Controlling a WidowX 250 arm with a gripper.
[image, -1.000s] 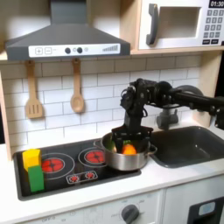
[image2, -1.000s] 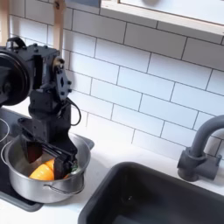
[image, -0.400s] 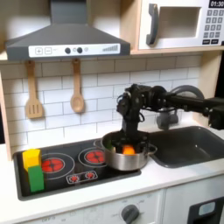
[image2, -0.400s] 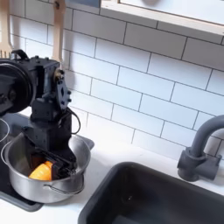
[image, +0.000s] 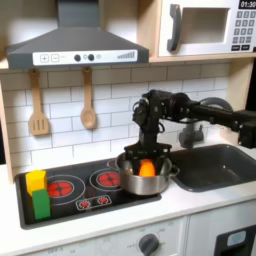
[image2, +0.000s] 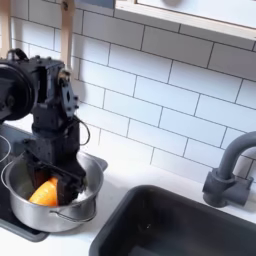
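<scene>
While the silver pot (image: 146, 177) is seen at the stove's (image: 70, 190) right edge beside the sink (image: 222, 165), an orange object (image2: 44, 192) is apparently gripped inside it by the gripper (image2: 50, 178), though the closure is partly hidden.

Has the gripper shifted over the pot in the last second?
Yes. In the first exterior view the gripper shifted only slightly sideways, staying with its fingers inside the pot.
</scene>
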